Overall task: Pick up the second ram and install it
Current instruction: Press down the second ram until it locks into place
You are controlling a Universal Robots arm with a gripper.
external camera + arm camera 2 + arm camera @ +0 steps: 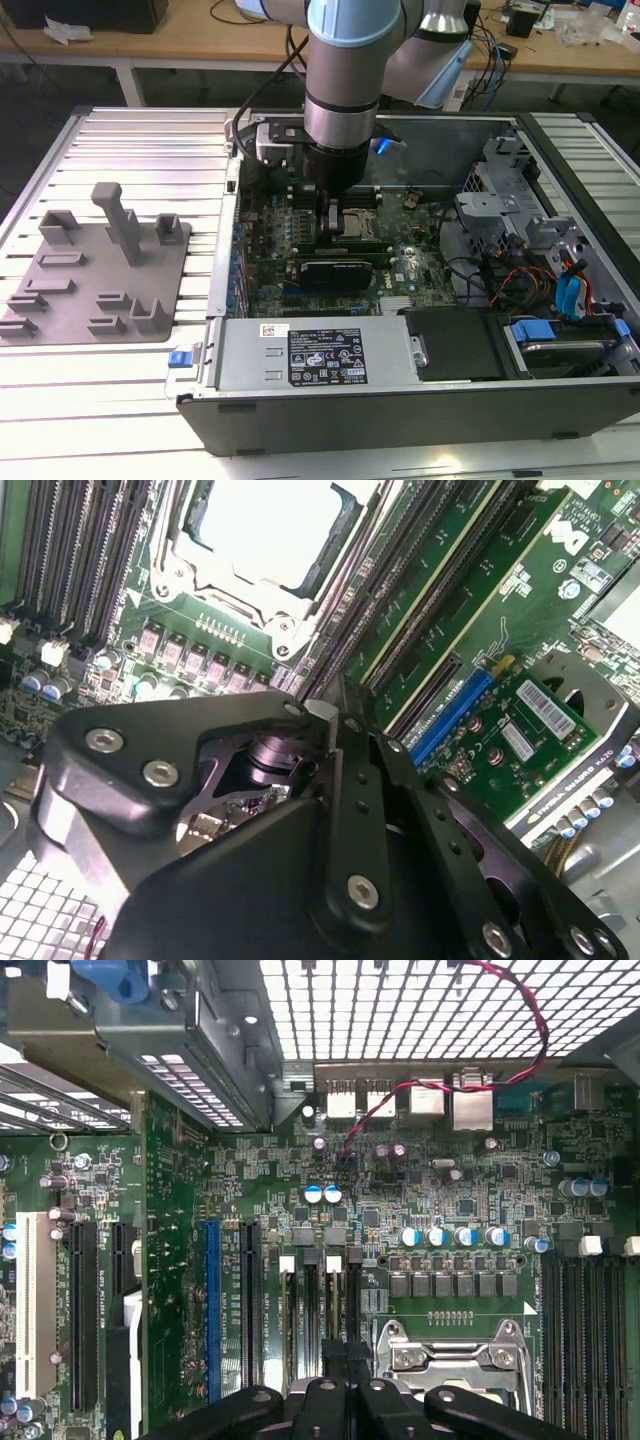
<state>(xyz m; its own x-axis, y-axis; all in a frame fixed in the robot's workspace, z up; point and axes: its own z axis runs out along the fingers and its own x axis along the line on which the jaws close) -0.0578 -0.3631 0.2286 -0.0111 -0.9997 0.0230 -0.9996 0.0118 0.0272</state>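
My gripper [328, 238] reaches down into the open computer case [420, 400], over the memory slots just beside the CPU socket [356, 222] on the exterior view's left. In both wrist views the black fingers [352, 780] are pressed close together. They hold nothing; the second ram [337, 1308] is below them, seen edge-on as a thin dark strip standing in its slot between white latches [331, 1260]. Part of the stick is hidden under the gripper [345, 1355]. Empty long slots [440, 590] run alongside on the green motherboard.
A grey fixture plate [95, 270] with blocks and posts lies on the slatted table at the exterior view's left. Inside the case are a black card [340, 270], the power supply [320, 355], drive cages and cables [540, 270], and a red wire [520, 1020].
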